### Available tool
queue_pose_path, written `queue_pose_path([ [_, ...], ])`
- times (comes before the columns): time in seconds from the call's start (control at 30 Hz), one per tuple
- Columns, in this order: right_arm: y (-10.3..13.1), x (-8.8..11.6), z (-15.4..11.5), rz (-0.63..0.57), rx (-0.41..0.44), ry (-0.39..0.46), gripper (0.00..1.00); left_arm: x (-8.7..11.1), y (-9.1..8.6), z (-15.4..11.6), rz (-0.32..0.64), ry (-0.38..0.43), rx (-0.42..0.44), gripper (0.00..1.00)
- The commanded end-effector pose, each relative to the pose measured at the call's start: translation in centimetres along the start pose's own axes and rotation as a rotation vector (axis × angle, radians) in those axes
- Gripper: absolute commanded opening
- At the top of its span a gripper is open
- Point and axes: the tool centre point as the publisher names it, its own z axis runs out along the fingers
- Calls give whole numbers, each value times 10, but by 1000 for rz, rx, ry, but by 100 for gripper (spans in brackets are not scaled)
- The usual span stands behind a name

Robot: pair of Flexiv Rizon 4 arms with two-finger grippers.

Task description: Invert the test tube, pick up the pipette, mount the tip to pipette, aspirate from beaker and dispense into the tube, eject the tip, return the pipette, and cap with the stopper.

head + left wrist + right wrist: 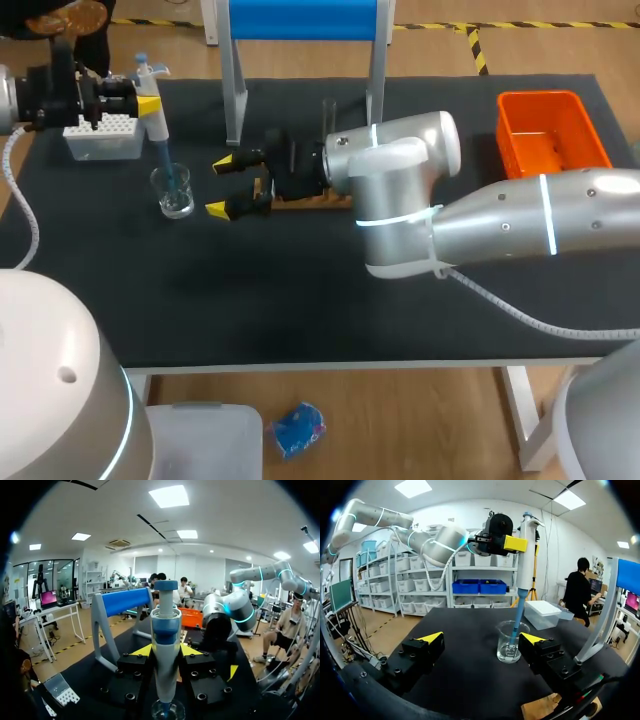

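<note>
My left gripper [148, 103] is shut on the white and blue pipette [153, 95] and holds it upright. The pipette's blue tip [168, 170] reaches down into the glass beaker [175, 192]. In the left wrist view the pipette [166, 640] stands between the fingers, directly above the beaker [168, 711]. My right gripper [221, 186] is open just right of the beaker, nothing between its fingers. In the right wrist view the beaker [510, 642] sits ahead of my right gripper [482, 639], close to one fingertip, with the pipette [527, 545] above it. A thin clear tube [327, 112] stands behind my right wrist.
A white tip box [103, 137] sits at the back left beside the left gripper. A wooden rack [310, 203] lies mostly hidden under my right wrist. An orange bin [550, 130] stands at the back right, and a blue-topped stand [305, 20] at the back middle.
</note>
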Motion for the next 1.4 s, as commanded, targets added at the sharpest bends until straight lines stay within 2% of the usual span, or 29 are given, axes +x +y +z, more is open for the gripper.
queue_pose_path([
  [0.03, 0, 0, 0, -1, 0, -2, 100, -2, 1, 0, -1, 4, 7, 0],
  [0.2, 0, 0, 0, -1, 0, -2, 100, -3, 1, -1, -4, 5, 31, 0],
  [0.8, 0, 0, 0, -1, 0, -2, 100, -3, 1, -1, -4, 5, 31, 0],
  [0.93, 31, -2, -12, -14, -1, -12, 100, -3, 1, -1, -4, 5, 31, 0],
  [1.13, 96, -4, -34, -55, 46, -40, 100, -3, 1, -1, -4, 5, 31, 0],
  [1.4, 179, -21, -42, -101, 55, -50, 100, -3, 1, -1, -4, 5, 31, 0],
])
